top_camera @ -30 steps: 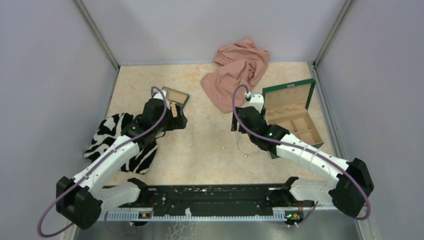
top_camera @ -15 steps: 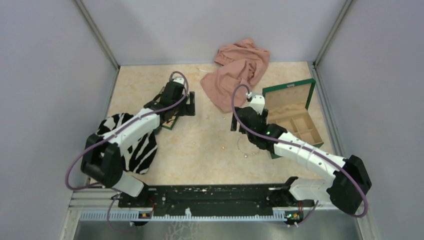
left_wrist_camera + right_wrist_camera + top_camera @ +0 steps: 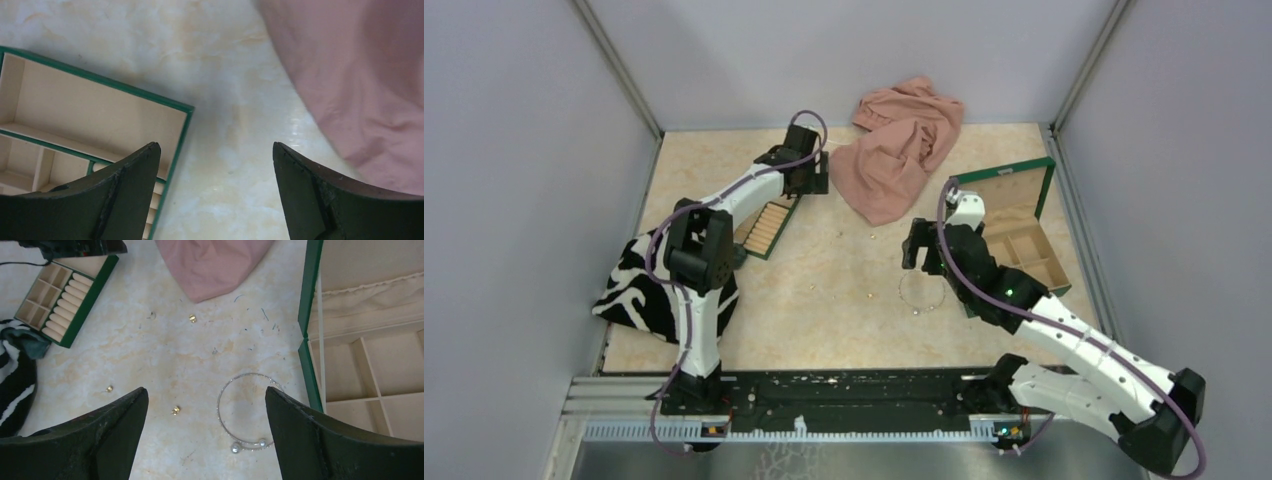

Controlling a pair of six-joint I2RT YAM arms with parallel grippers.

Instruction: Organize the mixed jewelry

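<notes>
The silvery chain necklace (image 3: 235,447) lies on the table in an open loop with two small bead ends, just left of the green box; it also shows in the top view (image 3: 916,311). Tiny gold specks lie loose: one (image 3: 175,410) beside the loop, one (image 3: 109,388) further left, one (image 3: 192,318) near the pink cloth. My right gripper (image 3: 206,392) hangs open and empty above the loop and the specks, seen from the top too (image 3: 921,248). My left gripper (image 3: 216,150) (image 3: 809,178) is open and empty at the back, over bare table between the slotted tray's corner and the pink cloth.
The green compartment box (image 3: 1014,235) stands open at the right (image 3: 306,365). The green-edged slotted tray (image 3: 767,225) lies at the back left (image 3: 95,290) (image 3: 175,130). A pink cloth (image 3: 899,150) (image 3: 360,75) lies at the back, a zebra cloth (image 3: 649,290) at the left.
My left arm has swung from over the slotted tray towards the back, next to the pink cloth. My right gripper has risen a little, above the necklace loop.
</notes>
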